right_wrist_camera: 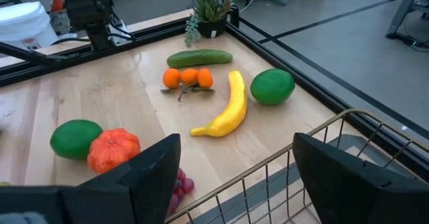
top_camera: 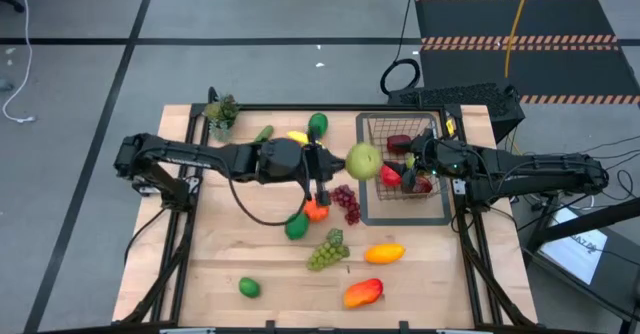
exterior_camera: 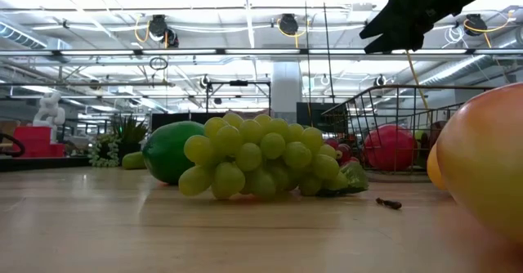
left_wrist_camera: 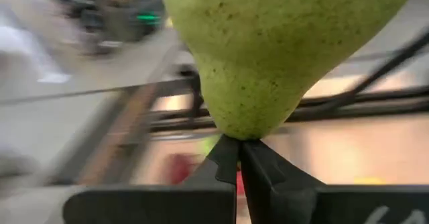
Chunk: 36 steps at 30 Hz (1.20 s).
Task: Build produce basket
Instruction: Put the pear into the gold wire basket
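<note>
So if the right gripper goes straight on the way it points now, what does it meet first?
Probably the basket's near rim, right ahead of the open right gripper. Past it lies the banana, though depth is hard to judge.

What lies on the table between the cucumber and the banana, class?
In the right wrist view, a cluster of small oranges on a twig sits between the cucumber and the banana.

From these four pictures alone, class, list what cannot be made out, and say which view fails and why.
- Basket contents: high view, right hand and pear cover part of them; low view, they sit far behind the wire.
- Pear's top: left wrist view, cut off by the edge.
- Fruit at the right: low view, cut off, kind unclear.
- Table beyond the pear: left wrist view, blurred.
</note>
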{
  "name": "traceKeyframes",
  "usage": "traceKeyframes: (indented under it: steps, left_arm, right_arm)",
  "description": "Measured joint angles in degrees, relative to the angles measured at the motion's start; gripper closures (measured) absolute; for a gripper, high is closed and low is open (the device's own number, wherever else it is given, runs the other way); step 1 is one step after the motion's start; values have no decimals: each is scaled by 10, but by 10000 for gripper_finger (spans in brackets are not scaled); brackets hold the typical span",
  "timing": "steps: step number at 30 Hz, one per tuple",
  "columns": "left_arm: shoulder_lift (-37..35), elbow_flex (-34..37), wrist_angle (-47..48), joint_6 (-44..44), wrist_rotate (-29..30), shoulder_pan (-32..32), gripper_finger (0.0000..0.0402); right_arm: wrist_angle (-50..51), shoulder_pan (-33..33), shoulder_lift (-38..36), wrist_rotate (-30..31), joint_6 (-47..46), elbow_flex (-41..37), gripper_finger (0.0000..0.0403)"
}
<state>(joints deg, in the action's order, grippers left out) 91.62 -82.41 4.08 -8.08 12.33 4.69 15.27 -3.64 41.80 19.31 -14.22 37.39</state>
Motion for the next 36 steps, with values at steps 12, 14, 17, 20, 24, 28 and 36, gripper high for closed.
traceKeyframes:
  steps: [12,14,17,20,24,28,36]
  left_arm:
    - [7,23,-27,33,1,-16,399]
    - [6,-4,1,21,-1,-24,399]
    - [7,-51,71,-1,4,-40,400]
    - [12,-93,127,-21,17,-63,400]
    - [24,-135,169,-38,19,-92,400]
    - [66,-181,212,-58,23,-110,401]
    - [177,-277,313,-103,62,-122,400]
  right_arm:
    - [0,0,0,-9,-1,0,122]
    - [0,0,0,-22,-1,0,122]
    - [1,0,-1,-46,-1,0,122]
    - [0,0,-7,-61,-1,0,122]
    - [-5,0,-23,-82,-1,0,122]
    - [-16,0,-48,-93,-10,0,122]
    - [-41,0,-96,-70,-31,0,122]
